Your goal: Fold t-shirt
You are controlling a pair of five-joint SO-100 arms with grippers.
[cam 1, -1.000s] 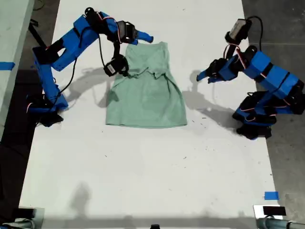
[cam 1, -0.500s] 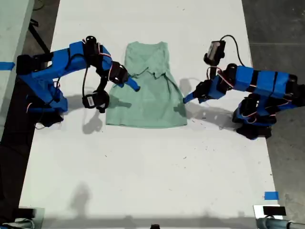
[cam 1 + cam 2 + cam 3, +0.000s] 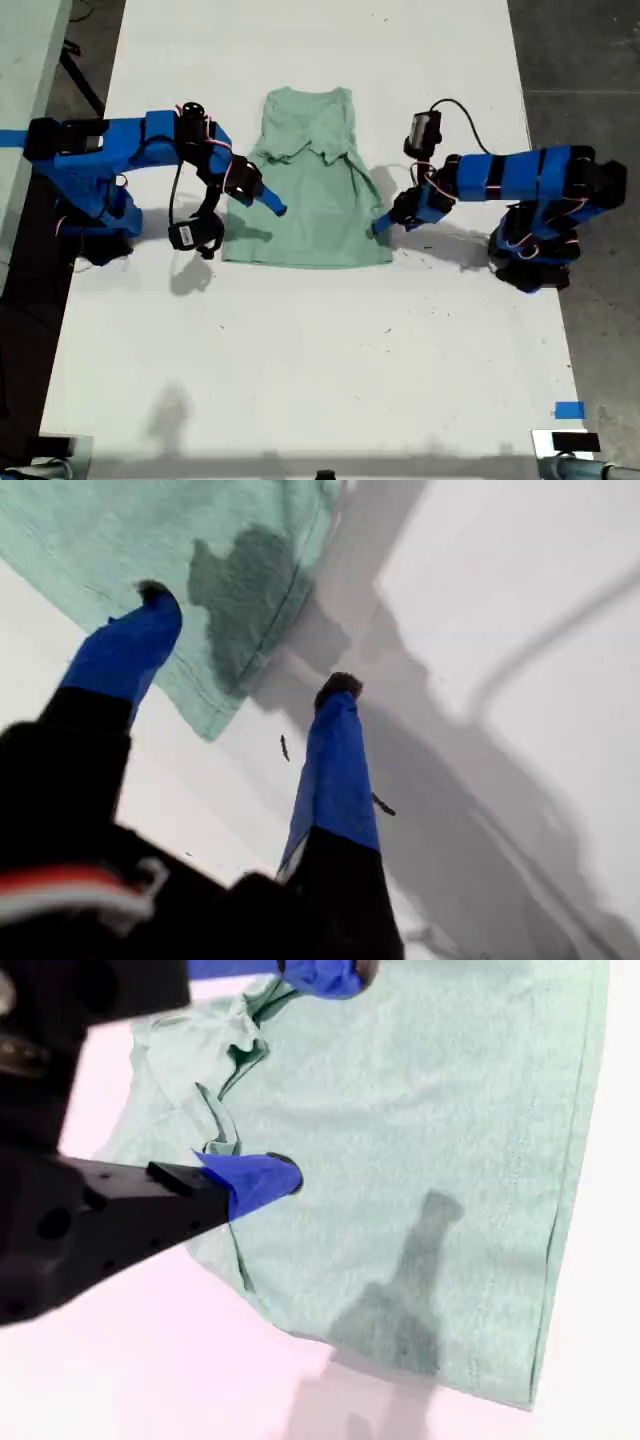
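Note:
The pale mint-green t-shirt [image 3: 310,200] lies flat on the white table, its sleeves folded in and creased near the collar. In the exterior view, my first gripper [image 3: 381,225] reaches in from the right to the shirt's lower right corner. It is open, one finger [image 3: 130,645] over the cloth [image 3: 150,540] and the other over bare table. My second gripper [image 3: 272,203] comes from the exterior view's left and hovers open [image 3: 308,1075] over the shirt's left part [image 3: 430,1110], beside the bunched sleeve fold [image 3: 225,1060]. Neither holds anything.
The white table [image 3: 320,360] stretches well beyond the shirt toward the exterior view's bottom. Both arm bases [image 3: 90,225] [image 3: 540,250] stand at the table's side edges. A blue tape mark [image 3: 568,410] sits at the exterior view's lower right.
My second gripper has swung from the collar down to the shirt's left part. My first gripper has stretched in from the table to the shirt's lower right corner.

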